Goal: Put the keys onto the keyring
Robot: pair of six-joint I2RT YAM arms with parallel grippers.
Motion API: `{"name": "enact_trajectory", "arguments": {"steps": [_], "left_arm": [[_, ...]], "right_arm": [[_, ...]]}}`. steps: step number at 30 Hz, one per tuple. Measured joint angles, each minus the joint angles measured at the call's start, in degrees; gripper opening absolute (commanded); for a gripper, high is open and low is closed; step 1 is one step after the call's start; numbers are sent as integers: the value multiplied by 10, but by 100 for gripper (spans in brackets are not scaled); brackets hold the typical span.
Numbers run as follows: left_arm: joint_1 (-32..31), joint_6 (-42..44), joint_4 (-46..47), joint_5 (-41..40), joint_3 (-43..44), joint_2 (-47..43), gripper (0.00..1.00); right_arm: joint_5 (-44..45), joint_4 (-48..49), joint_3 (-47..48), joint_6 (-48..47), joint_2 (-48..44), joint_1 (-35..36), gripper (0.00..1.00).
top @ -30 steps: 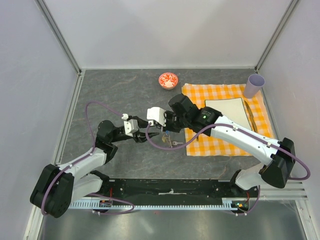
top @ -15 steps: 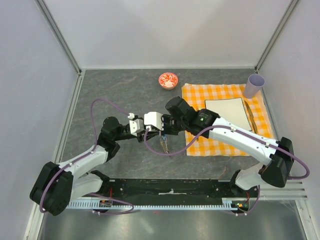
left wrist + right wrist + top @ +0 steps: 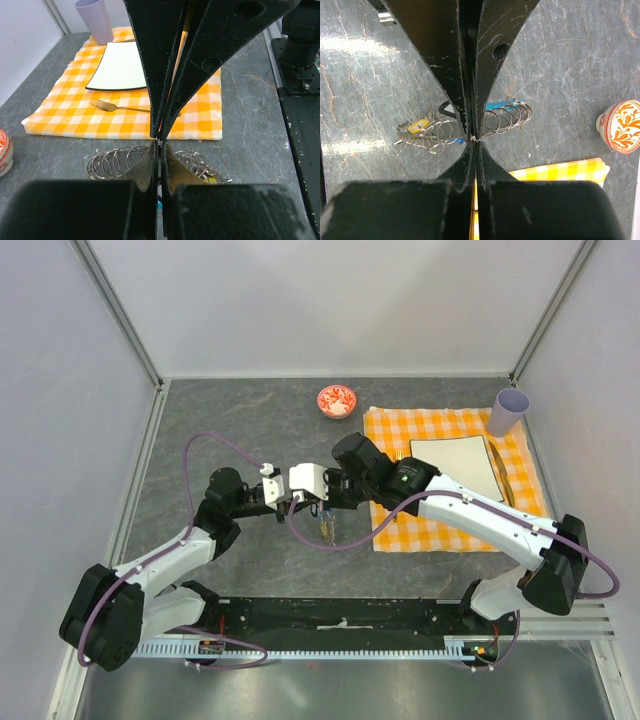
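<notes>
In the top view the left arm [image 3: 170, 560] reaches in from 8 o'clock and the right arm [image 3: 480, 512] from 4 o'clock. They meet over the bare desk [image 3: 220, 420], just left of the checked cloth [image 3: 440, 525]. The left fingers [image 3: 159, 150] are pressed fully together, tip to tip against the right fingers [image 3: 473, 147], which are closed just as tight. The keyring [image 3: 506, 120] sits right at that meeting point. Its wire loops fan out to 9 and 3 o'clock of the tips in both wrist views. A glint of wire shows at the right fingers' tips, which seem to nip it. Whether the left fingers have caught the wire too I cannot tell. The keys [image 3: 417, 127] lie among the loops at 9 o'clock of the right fingers, a yellow-headed one outermost. The blue strip [image 3: 496, 106] is at 1 o'clock. From above, the bunch shows just at 6 o'clock of the tips. A bowl [image 3: 336, 400] stands well apart at 12 o'clock.
</notes>
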Motion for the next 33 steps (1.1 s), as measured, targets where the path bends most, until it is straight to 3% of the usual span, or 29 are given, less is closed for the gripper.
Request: {"name": "enact_trajectory", "arguments": {"steps": [3, 8, 20, 28, 33], "left_arm": [[0, 6, -11, 2, 8, 0, 2], [0, 3, -9, -11, 8, 0, 2], [-2, -105, 148, -65, -49, 32, 2], [-2, -144, 206, -65, -50, 37, 2], [-2, -148, 212, -62, -54, 30, 2]], "right_arm": [[2, 1, 0, 0, -3, 0, 0], [16, 41, -31, 16, -19, 0, 21], [4, 311, -275, 176, -175, -58, 37], [-83, 471, -371, 256, -147, -96, 42], [-120, 532, -381, 275, -124, -112, 48]]}}
